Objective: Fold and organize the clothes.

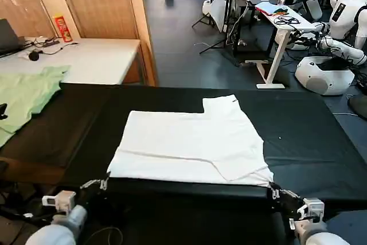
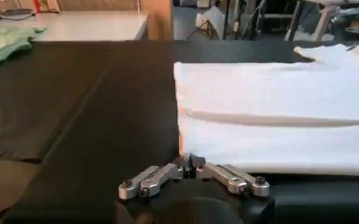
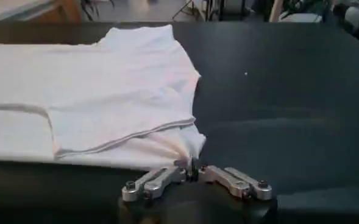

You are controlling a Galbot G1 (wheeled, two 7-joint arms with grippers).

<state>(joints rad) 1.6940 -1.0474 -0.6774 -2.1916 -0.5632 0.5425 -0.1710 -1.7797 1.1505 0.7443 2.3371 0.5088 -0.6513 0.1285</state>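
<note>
White T-shirt (image 1: 189,144) partly folded on black table (image 1: 309,136); your left gripper (image 1: 103,184) and right gripper (image 1: 273,192) pinch near corners, apparently clamped. Further folds remain.

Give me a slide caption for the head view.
Both grippers, left and right, pinch the near corners of a half-folded white T-shirt on the black table.

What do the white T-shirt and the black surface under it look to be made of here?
White T-shirt: soft matte knit, probably cotton; it lies limp with soft folds and a stitched sleeve hem. Black table surface: smooth, slightly sheeny sheet, perhaps vinyl or coated fabric; it shows shallow ripples. Left gripper and right gripper pinch the shirt's near corners.
</note>
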